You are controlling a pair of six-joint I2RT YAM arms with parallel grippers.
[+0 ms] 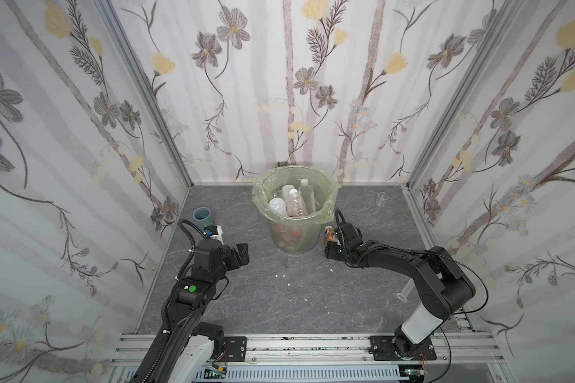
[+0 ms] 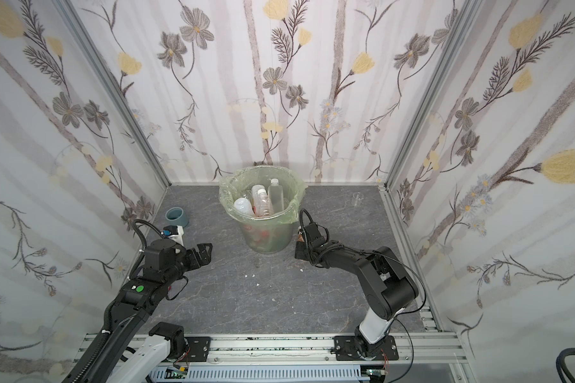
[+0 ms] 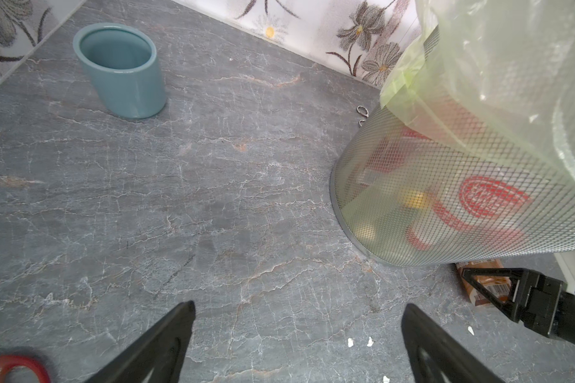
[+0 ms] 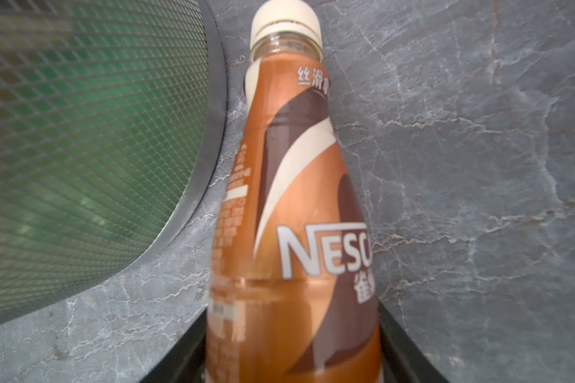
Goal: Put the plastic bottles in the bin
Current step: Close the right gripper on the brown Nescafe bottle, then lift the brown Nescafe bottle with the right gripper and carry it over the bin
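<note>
The bin [image 1: 326,212], a mesh bucket lined with a pale-green bag, stands at the back middle in both top views [image 2: 291,212]. Several plastic bottles [image 1: 294,200] stand inside it, and red labels show through the mesh wall [image 3: 445,199]. A brown coffee bottle [image 4: 296,199] with a cream cap lies on the table just right of the bin's base [image 1: 329,233]. My right gripper [image 4: 292,308] is shut on its lower body, a finger on each side [image 1: 331,244]. My left gripper [image 3: 299,308] hangs open over bare table, left of the bin [image 1: 243,253].
A blue-grey cup [image 1: 202,215] stands at the back left [image 3: 122,71]. A small clear beaker [image 1: 381,199] is at the back right. A clear tube [image 1: 404,291] lies near the right arm's base. White scraps [image 1: 281,275] dot the grey table. Flowered walls close three sides.
</note>
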